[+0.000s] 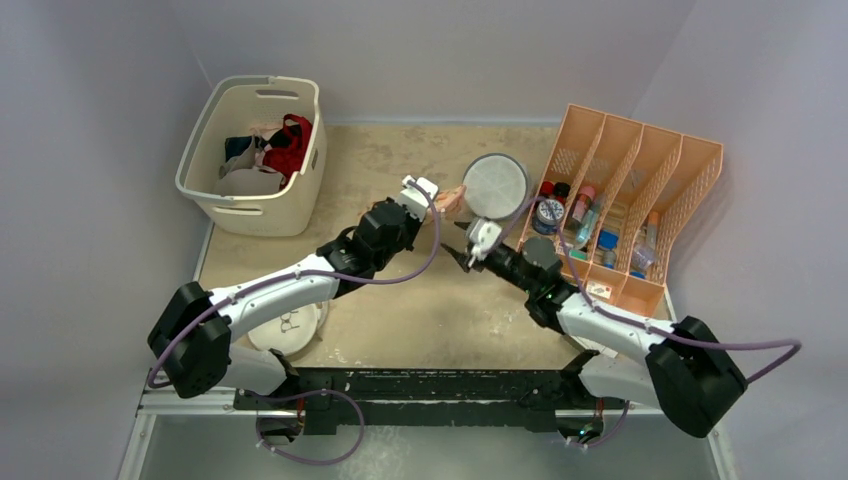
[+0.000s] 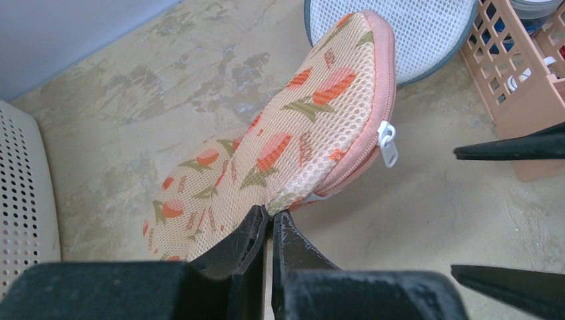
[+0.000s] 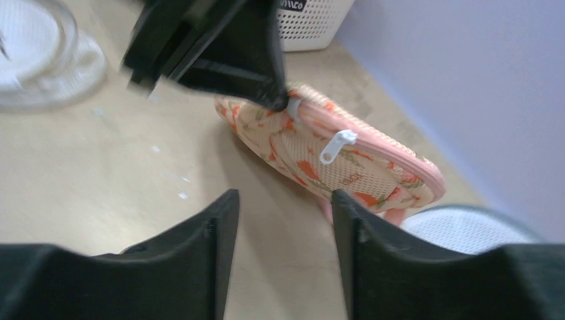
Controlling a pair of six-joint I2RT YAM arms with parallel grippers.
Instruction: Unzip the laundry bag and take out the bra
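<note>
The laundry bag sits tilted up off the counter near the middle of its far half. One lobe leans toward the round white mesh bag just behind it. The pink zip edging faces the right arm, and the white zip pull hangs on that side. Along the stretch that shows, the zip looks shut.

The left pincer is pinched tight on the bag's edge at the waist between the two lobes, its fingers almost meeting through the fabric. The left arm reaches from its base diagonally forward and to the right, with the forearm low and the wrist angled down onto the case.

The right pincer is spread wide and holds nothing. It is well above the counter and aimed at the zip side from near by, not touching. The right arm runs diagonally forward and to the left.

A peach slotted organiser stands at the right. A cream basket holding garments stands at the far left corner.
</note>
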